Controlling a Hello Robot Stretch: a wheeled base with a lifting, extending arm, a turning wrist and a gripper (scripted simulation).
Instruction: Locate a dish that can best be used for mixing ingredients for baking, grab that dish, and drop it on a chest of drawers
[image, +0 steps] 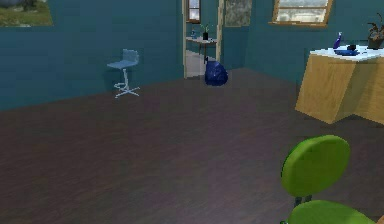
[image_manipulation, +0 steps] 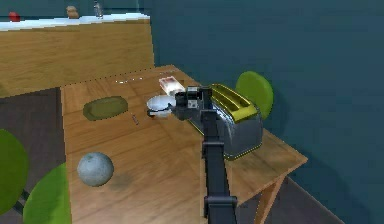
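In the arm side view a pale, shallow bowl-like dish (image_manipulation: 155, 101) sits on the wooden table (image_manipulation: 150, 160), toward its far end. The dark arm (image_manipulation: 215, 170) rises from the bottom edge, and the gripper (image_manipulation: 167, 109) reaches up to that pale dish. The dish rests on the tabletop right at the fingers, so I cannot tell whether the gripper holds anything. An olive-green flat dish (image_manipulation: 105, 107) lies to the left of the pale one.
On the table stand a gold toaster (image_manipulation: 240, 122), a grey round object (image_manipulation: 95, 168) and a pink-and-white box (image_manipulation: 170, 83). Green chairs (image_manipulation: 255, 92) surround it. The forward view has open dark floor, a blue chair (image: 125, 70), a doorway (image: 203, 40), a blue bag (image: 216, 73) and a wooden counter (image: 340, 90).
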